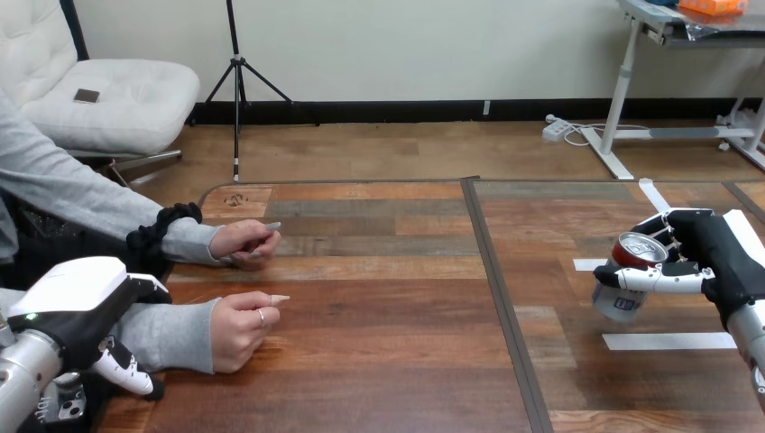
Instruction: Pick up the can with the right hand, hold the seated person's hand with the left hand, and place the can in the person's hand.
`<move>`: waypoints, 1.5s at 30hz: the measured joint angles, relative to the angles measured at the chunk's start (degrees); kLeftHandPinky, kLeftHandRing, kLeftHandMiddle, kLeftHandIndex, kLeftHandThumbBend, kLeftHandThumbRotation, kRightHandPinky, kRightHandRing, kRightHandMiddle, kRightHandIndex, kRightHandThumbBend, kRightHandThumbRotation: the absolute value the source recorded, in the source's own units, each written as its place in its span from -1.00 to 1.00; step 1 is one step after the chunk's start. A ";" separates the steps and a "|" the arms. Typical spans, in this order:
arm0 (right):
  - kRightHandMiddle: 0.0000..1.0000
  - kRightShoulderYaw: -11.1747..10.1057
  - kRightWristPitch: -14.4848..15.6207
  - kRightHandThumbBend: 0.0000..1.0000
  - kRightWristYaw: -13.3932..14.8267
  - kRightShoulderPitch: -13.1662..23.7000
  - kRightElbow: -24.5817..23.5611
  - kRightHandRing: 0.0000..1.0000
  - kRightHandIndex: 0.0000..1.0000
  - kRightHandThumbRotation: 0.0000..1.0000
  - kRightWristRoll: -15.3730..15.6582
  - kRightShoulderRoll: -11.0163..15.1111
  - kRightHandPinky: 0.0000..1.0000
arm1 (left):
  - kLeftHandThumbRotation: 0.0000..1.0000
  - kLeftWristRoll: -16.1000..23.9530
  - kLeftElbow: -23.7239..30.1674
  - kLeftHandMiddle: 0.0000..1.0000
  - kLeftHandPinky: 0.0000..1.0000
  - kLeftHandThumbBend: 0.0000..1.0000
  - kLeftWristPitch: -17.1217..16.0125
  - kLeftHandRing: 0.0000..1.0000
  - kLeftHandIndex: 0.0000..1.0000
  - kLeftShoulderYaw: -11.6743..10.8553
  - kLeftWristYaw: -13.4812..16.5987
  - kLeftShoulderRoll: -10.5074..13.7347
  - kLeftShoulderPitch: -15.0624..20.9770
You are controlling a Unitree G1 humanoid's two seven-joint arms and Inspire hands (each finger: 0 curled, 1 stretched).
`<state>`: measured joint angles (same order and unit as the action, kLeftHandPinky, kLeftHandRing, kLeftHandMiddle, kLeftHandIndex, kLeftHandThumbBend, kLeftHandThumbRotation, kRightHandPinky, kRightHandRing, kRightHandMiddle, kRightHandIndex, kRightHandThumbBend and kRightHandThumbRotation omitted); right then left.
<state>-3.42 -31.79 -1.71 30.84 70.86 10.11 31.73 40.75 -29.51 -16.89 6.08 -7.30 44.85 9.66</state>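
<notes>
At the near left, the left hand (77, 302) sits beside the person's sleeve; its grip cannot be told. The person's nearer hand (239, 329) rests on the tabletop (379, 361). At the right, the right hand (722, 257) is wrapped round the tilted can (625, 287). The person's farther hand (245, 242) lies beyond.

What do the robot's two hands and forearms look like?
The left hand is black with a rounded white shell on its back; the right hand is black with black-and-white jointed fingers. The left forearm and right forearm are silver.
</notes>
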 measured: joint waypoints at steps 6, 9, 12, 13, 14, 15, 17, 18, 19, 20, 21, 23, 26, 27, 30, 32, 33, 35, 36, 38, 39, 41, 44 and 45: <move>-0.18 0.00 0.00 0.70 0.17 0.00 0.00 -0.33 -0.12 -1.00 0.00 0.01 -0.42 | -1.00 0.05 0.72 0.51 0.15 0.98 1.09 0.43 0.48 0.00 -1.04 0.02 0.03; -0.18 0.00 0.00 0.70 0.27 0.00 0.00 -0.32 -0.12 -1.00 0.00 0.01 -0.41 | -1.00 0.03 0.97 0.50 0.14 0.97 1.52 0.41 0.48 0.00 -1.47 0.02 0.02; -0.18 0.00 0.00 0.70 0.36 0.00 0.00 -0.31 -0.13 -1.00 0.01 0.01 -0.41 | -1.00 0.00 1.24 0.48 0.11 0.96 2.02 0.39 0.49 0.00 -1.94 0.02 0.02; -0.18 0.00 -0.03 0.70 0.35 0.00 0.00 -0.31 -0.13 -1.00 -0.01 0.01 -0.41 | -1.00 -0.01 1.37 0.48 0.11 0.95 2.22 0.38 0.49 0.00 -2.14 0.02 0.03; -0.18 -0.01 -0.07 0.70 0.35 0.00 0.00 -0.32 -0.13 -1.00 -0.03 0.01 -0.41 | -1.00 -0.03 1.54 0.48 0.11 0.95 2.44 0.38 0.49 0.00 -2.38 0.02 0.02; -0.18 -0.02 -0.11 0.70 0.35 0.00 0.00 -0.32 -0.13 -1.00 -0.06 0.01 -0.42 | -1.00 -0.04 1.72 0.47 0.10 0.95 2.73 0.37 0.49 0.00 -2.66 0.02 0.02; -0.19 -0.02 -0.15 0.71 0.35 0.00 -0.02 -0.34 -0.13 -1.00 -0.09 0.01 -0.43 | -1.00 -0.04 1.92 0.46 0.09 0.94 3.04 0.36 0.49 0.01 -2.94 0.02 0.03; -0.20 -0.02 -0.15 0.71 0.35 0.00 -0.04 -0.35 -0.13 -1.00 -0.09 0.01 -0.44 | -1.00 -0.03 1.99 0.46 0.09 0.94 3.15 0.35 0.49 0.02 -2.97 0.02 0.03; -0.20 -0.02 -0.15 0.71 0.35 0.00 -0.06 -0.36 -0.13 -1.00 -0.09 0.01 -0.45 | -1.00 -0.02 2.03 0.45 0.09 0.94 3.22 0.35 0.49 0.02 -2.97 0.02 0.03; -0.21 -0.02 -0.14 0.71 0.36 0.00 -0.07 -0.37 -0.13 -1.00 -0.09 0.01 -0.47 | -1.00 -0.01 2.05 0.44 0.08 0.95 3.26 0.34 0.49 0.03 -2.97 0.02 0.03; -0.22 -0.02 -0.14 0.71 0.36 0.00 -0.07 -0.39 -0.13 -1.00 -0.09 0.01 -0.49 | -1.00 0.01 2.05 0.43 0.07 0.95 3.30 0.33 0.48 0.05 -2.97 0.02 0.03; -0.22 -0.02 -0.14 0.71 0.37 0.00 -0.09 -0.41 -0.13 -1.00 -0.10 0.01 -0.51 | -1.00 0.03 2.05 0.42 0.06 0.95 3.33 0.31 0.48 0.07 -2.96 0.02 0.03; -0.23 -0.02 -0.07 0.71 0.38 0.00 -0.13 -0.42 -0.13 -1.00 -0.10 0.01 -0.53 | -1.00 0.03 2.05 0.40 0.05 0.96 3.16 0.29 0.46 0.09 -2.84 0.02 0.03; -0.23 -0.02 -0.04 0.71 0.38 0.00 -0.15 -0.43 -0.13 -1.00 -0.10 0.01 -0.54 | -1.00 0.03 2.05 0.39 0.04 0.96 3.06 0.28 0.45 0.11 -2.79 0.02 0.02; -0.22 -0.02 0.00 0.71 0.47 0.00 -0.21 -0.41 -0.13 -1.00 -0.09 0.01 -0.53 | -1.00 0.13 2.04 0.37 0.02 0.97 2.77 0.26 0.42 0.17 -2.53 0.02 0.02; -0.22 -0.02 0.00 0.70 0.48 0.00 -0.25 -0.40 -0.13 -1.00 -0.09 0.01 -0.51 | -1.00 0.29 2.03 0.36 0.01 0.97 2.54 0.25 0.40 0.30 -2.00 0.02 0.01; -0.22 -0.02 0.00 0.70 0.48 0.00 -0.28 -0.40 -0.13 -1.00 -0.11 0.01 -0.51 | -1.00 0.42 2.01 0.35 0.00 0.96 2.38 0.24 0.39 0.38 -1.63 0.02 0.01; -0.21 -0.04 0.00 0.70 0.47 0.00 -0.37 -0.38 -0.13 -1.00 -0.16 0.01 -0.49 | -1.00 0.62 1.99 0.33 -0.01 0.95 2.04 0.23 0.37 0.54 -0.93 0.02 -0.01; -0.21 -0.04 0.00 0.69 0.47 0.00 -0.41 -0.37 -0.13 -1.00 -0.20 0.01 -0.48 | -1.00 0.73 1.96 0.33 -0.02 0.95 1.88 0.22 0.35 0.66 -0.56 0.03 -0.01; -0.20 -0.05 0.00 0.69 0.47 0.00 -0.50 -0.36 -0.13 -1.00 -0.23 0.01 -0.46 | -1.00 1.04 1.94 0.30 -0.04 0.93 1.54 0.19 0.30 0.93 0.27 0.03 -0.01; -0.20 -0.05 0.00 0.69 0.47 0.00 -0.54 -0.35 -0.13 -1.00 -0.24 0.01 -0.46 | -1.00 1.28 1.93 0.29 -0.05 0.92 1.42 0.18 0.29 1.05 0.69 0.03 -0.01; -0.20 -0.07 0.00 0.69 0.47 0.00 -0.63 -0.35 -0.13 -1.00 -0.25 0.01 -0.45 | -1.00 1.84 1.93 0.28 -0.07 0.92 1.32 0.16 0.27 1.37 1.63 0.03 -0.02; -0.20 -0.08 0.00 0.69 0.47 0.00 -0.73 -0.34 -0.13 -1.00 -0.25 0.01 -0.44 | -1.00 2.13 1.78 0.22 -0.12 0.87 1.03 0.08 0.22 1.80 2.75 0.03 -0.02; -0.20 -0.08 0.00 0.70 0.47 0.00 -0.75 -0.34 -0.13 -1.00 -0.25 0.01 -0.44 | -1.00 2.16 1.65 0.18 -0.16 0.84 0.74 0.03 0.20 1.87 3.16 0.03 -0.02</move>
<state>-3.50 -31.80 -1.24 30.85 70.11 9.85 31.74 42.90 -27.86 -16.15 7.95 -4.14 44.88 9.64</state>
